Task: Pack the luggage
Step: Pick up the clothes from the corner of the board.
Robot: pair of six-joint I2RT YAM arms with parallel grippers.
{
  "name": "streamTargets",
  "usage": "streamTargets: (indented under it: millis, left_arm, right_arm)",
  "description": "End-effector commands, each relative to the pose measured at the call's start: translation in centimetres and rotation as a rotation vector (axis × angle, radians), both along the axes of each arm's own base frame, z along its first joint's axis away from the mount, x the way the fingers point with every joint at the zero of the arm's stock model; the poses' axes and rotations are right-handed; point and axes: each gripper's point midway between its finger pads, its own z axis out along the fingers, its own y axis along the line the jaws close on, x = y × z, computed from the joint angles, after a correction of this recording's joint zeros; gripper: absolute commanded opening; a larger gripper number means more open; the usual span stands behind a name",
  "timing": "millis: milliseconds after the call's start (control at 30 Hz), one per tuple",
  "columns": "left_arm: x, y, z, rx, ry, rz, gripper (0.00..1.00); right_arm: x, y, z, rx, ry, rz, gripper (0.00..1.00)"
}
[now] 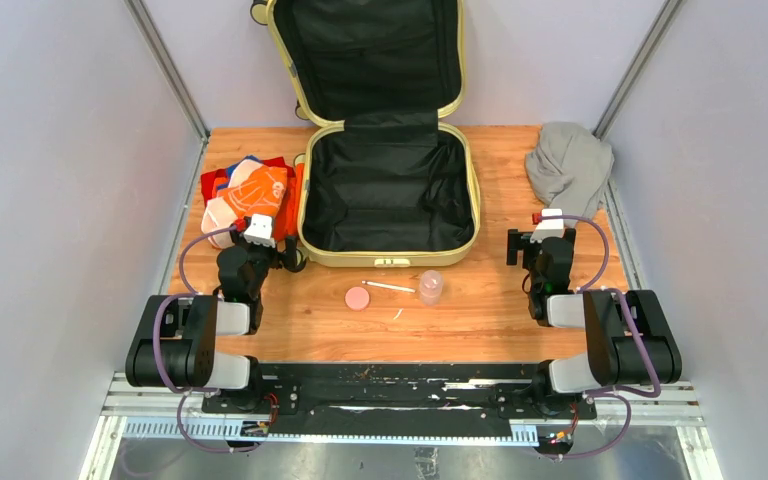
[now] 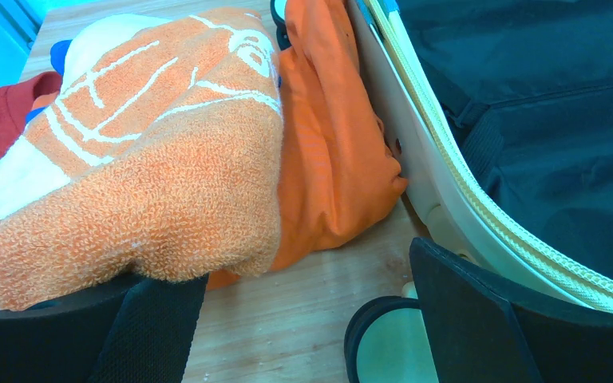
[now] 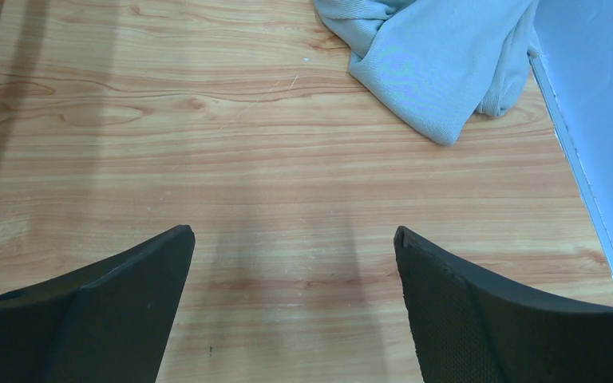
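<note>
Lengthwise near-to-far, luggage [image 1: 390,195] agape, lid [image 1: 365,55] farthest; left claw [image 2: 303,311] and right claw [image 3: 295,271] wide, empty.

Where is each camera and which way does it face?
Top external: above and behind, looking down on the table and open luggage; left arm and right arm show.
Left wrist: faces the orange towel beside the luggage; left fingers below.
Right wrist: faces bare table, grey garment; right fingers below.
Shared: top and left wrist show towel, luggage.
</note>
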Motion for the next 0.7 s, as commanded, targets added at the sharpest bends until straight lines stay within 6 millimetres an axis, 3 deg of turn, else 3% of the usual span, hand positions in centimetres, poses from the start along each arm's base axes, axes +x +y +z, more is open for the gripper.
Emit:
streamTargets:
  millis: [0,167,300,433,533,600,667]
  left_arm:
    - [0.3,0.1,1.1,0.0,-0.039,0.005,1.0]
    - [0.3,0.1,1.1,0.002,-0.04,0.003,1.0]
    - [0.7,0.3,3.4,-0.024,-0.039,0.002,1.0]
    - [0.6,0.1,4.9,0.042,0.196,-0.049,1.0]
    - [-1.5,-0.4,5.5,0.078,0.359,-0.117,1.0]
    - [-2.5,-0.9,7.0,0.082,0.407,-0.171,1.0]
    - [-2.8,-1.3,9.4,0.089,0.412,-0.202,1.0]
  right_arm:
    - [-0.1,0.4,0.2,0.007,-0.005,0.009,1.0]
    - [-0.6,-1.8,0.9,0.023,-0.04,-0.141,1.0]
    - [-0.2,-3.2,3.0,0.051,0.064,-0.27,1.0]
    - [0.7,-0.8,4.6,0.19,0.221,-0.237,1.0]
    - [1.5,1.6,6.4,0.396,0.187,-0.216,1.0]
    - [0.4,2.4,6.2,0.599,0.235,-0.327,1.0]
    - [0.2,3.4,6.9,0.679,0.275,-0.3,1.0]
